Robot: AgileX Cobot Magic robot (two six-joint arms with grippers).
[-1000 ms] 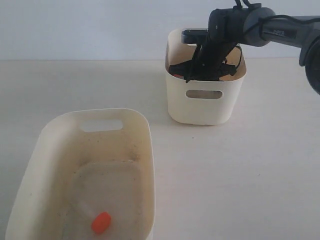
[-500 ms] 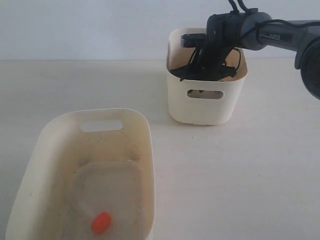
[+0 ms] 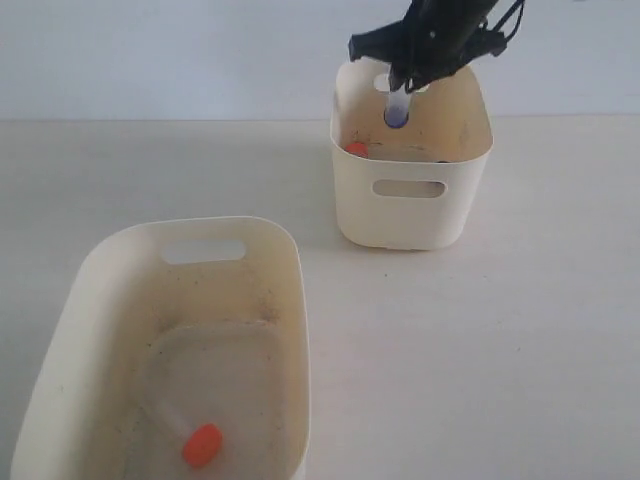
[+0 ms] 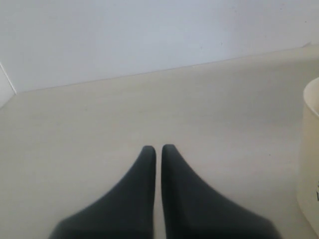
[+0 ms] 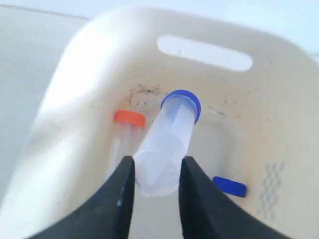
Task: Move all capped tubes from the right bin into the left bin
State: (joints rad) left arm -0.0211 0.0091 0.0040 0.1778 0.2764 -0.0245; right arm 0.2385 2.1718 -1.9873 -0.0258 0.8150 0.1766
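Right gripper (image 5: 157, 164): black fingers (image 5: 119, 199) clamped on the body of a slim clear plastic tube with a dark blue screw cap (image 5: 167, 144). Grip looks shallow, jaws partly closed around it. The tube hangs cap-down at about rim height over the cream-white, tall-sided right bin (image 3: 410, 215), so not clear of it yet.

Under it on that bin's floor I see an orange-capped clear tube (image 5: 128, 119) and a second dark blue cap (image 5: 229, 185); its tube body I can't make out.

Larger cream-white left bin (image 3: 100, 300) holds one clear tube with an orange cap (image 3: 200, 445).

My count: one delivered, one in hand, at least two to go. Call it under halfway.

Left gripper (image 4: 158, 149): fingers together, holding nothing, parked over the pale tabletop (image 4: 75, 124).
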